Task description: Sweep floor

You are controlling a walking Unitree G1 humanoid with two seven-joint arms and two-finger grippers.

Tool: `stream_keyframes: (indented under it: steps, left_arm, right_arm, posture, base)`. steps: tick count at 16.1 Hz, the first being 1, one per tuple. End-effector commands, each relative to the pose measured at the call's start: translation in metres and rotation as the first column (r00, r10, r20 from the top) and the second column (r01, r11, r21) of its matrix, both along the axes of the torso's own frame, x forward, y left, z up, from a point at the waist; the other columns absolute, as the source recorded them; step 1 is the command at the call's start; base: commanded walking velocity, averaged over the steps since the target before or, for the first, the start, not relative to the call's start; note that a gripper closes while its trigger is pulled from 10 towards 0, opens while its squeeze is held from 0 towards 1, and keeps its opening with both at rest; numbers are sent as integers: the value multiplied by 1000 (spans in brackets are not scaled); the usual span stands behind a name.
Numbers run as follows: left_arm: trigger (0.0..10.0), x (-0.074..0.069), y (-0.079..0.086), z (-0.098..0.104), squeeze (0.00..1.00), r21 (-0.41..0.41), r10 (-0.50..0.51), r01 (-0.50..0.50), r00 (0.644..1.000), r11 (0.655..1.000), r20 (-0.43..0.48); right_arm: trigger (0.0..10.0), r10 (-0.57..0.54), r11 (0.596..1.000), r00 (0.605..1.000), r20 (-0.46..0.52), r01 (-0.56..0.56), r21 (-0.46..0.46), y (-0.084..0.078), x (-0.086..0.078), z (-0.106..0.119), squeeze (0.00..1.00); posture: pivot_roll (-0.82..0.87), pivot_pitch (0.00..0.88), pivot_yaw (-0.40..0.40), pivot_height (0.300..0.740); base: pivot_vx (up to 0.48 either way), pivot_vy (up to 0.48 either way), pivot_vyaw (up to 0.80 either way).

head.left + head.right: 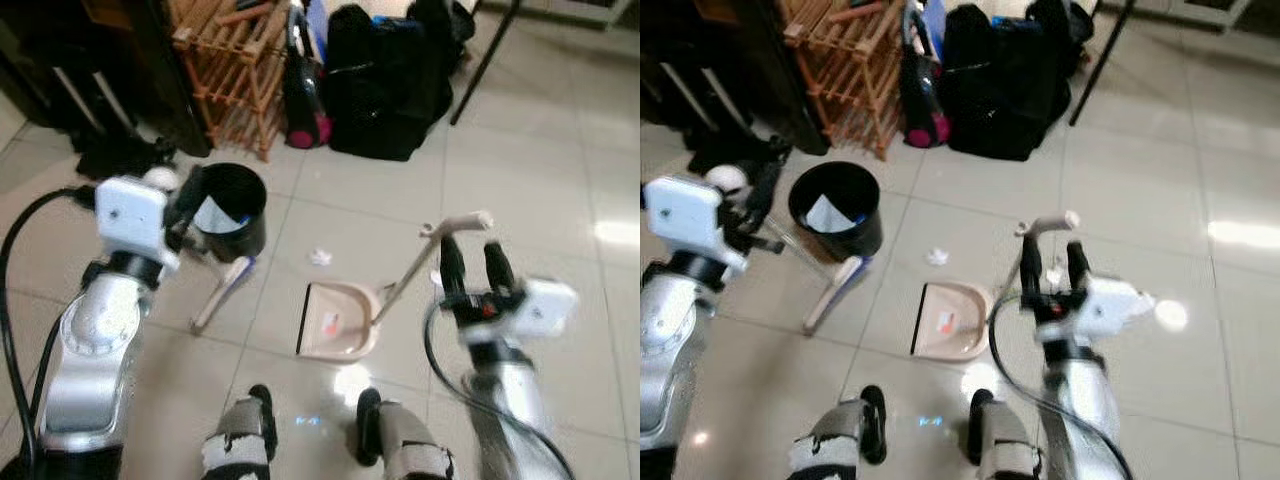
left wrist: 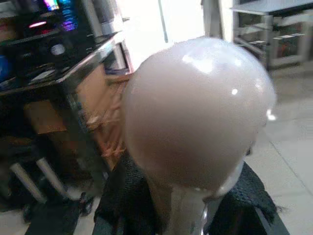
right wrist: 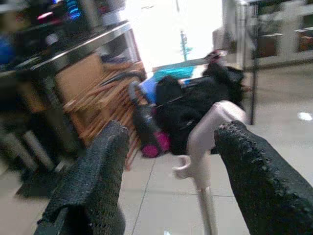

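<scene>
Left wrist view is mostly taken up by the rounded pale knob at the top of the broom handle (image 2: 198, 110), blurred and very close, so the fingers (image 2: 122, 205) beside it show as dark patches at the frame's edge. The left hand (image 1: 185, 215) is closed around that handle; its fingers are largely hidden behind the white wrist housing in the head views. The broom (image 1: 222, 290) slants down from the hand to the tiled floor (image 1: 560, 150), its pale head resting just beside the black bin (image 1: 232, 210), which has a scrap of white paper inside.

The right hand (image 1: 470, 262) is spread, its two black fingers (image 3: 95, 181) standing either side of the dustpan handle (image 1: 440, 240) without touching it; the wrist housing is motion-blurred. The beige dustpan (image 1: 335, 320) sits flat on the floor in front of the robot's feet, with its long handle rising at a tilt to a hooked grip. A small crumpled white scrap (image 1: 320, 257) lies on the tiles between bin and dustpan. Behind stand a wooden rack (image 1: 225, 60) and black bags (image 1: 385, 80), cut off at the top.
</scene>
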State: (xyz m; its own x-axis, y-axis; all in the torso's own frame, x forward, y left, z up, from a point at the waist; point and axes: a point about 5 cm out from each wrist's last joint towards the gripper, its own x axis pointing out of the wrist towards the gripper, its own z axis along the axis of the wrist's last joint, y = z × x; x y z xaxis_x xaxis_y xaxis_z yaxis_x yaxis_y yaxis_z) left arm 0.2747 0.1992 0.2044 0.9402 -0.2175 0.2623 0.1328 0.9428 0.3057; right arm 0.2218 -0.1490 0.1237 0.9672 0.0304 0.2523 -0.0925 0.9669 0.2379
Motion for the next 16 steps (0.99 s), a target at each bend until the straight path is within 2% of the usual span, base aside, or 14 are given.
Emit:
stream_keyframes:
  steps: [1,2,3,4,5,7,8,10,11,12,13,14,16]
  left_arm:
    - [10000,4,2,13,0,66,-85,87,996,994,-22]
    - [10000,8,8,18,0,74,-110,114,992,991,-63]
    - [10000,10,16,27,0,83,-160,171,979,982,-125]
    - [10000,10,18,30,0,94,-171,184,976,978,-133]
    - [10000,13,17,39,0,89,-204,215,971,973,-123]
    - [10000,18,14,46,0,41,-237,242,967,969,-92]
    - [10000,21,13,48,0,-22,-222,221,972,975,-74]
    - [10000,25,12,36,0,-126,-149,135,984,983,-100]
    - [10000,25,9,25,0,-154,-129,108,982,982,-138]
    - [10000,20,2,7,0,-148,-121,96,977,984,-176]
    - [10000,10,-9,-17,0,-81,-126,110,962,991,-243]
    - [10000,9,-11,-21,0,-71,-127,113,958,991,-255]
    - [10000,0,-16,-44,0,-36,-94,87,943,996,-320]
  right_arm:
    - [10000,115,993,993,-4,-116,-33,6,-13,15,0]
    - [10000,210,975,978,-17,-210,-74,11,-21,23,0]
    - [10000,348,920,935,-65,-354,-165,18,-24,27,0]
    - [10000,369,908,927,-74,-376,-184,19,-23,27,0]
    - [10000,364,908,928,-76,-372,-192,18,-13,29,0]
    - [10000,356,905,933,-61,-360,-225,18,-1,32,0]
    - [10000,351,906,935,-59,-355,-230,20,6,38,0]
    - [10000,288,937,954,-80,-298,-183,19,14,43,0]
    - [10000,254,951,956,-149,-275,-142,17,15,35,0]
    - [10000,193,968,956,-223,-222,-115,10,12,21,0]
    - [10000,113,982,934,-340,-156,-102,3,5,-1,0]
    - [10000,102,985,932,-349,-145,-99,1,4,-3,0]
    - [10000,14,994,873,-488,-66,-90,-7,-5,-27,0]
  posture:
    - [-48,178,-17,740]
    - [-50,173,-17,740]
    - [-45,161,-21,740]
    - [-45,161,-21,740]
    - [-32,143,-20,740]
    - [-23,136,-20,740]
    - [-27,124,-12,740]
    - [-34,118,-7,740]
    - [-37,116,-5,740]
    - [-37,116,-3,740]
    - [-44,116,3,740]
    - [-44,116,3,740]
    - [-49,123,4,740]
  base:
    - [0,0,0]
    - [0,0,0]
    - [0,0,0]
    - [0,0,0]
    - [0,0,0]
    - [0,0,0]
    - [0,0,0]
    - [0,0,0]
    - [0,0,0]
    - [0,0,0]
    - [0,0,0]
    - [0,0,0]
    - [0,0,0]
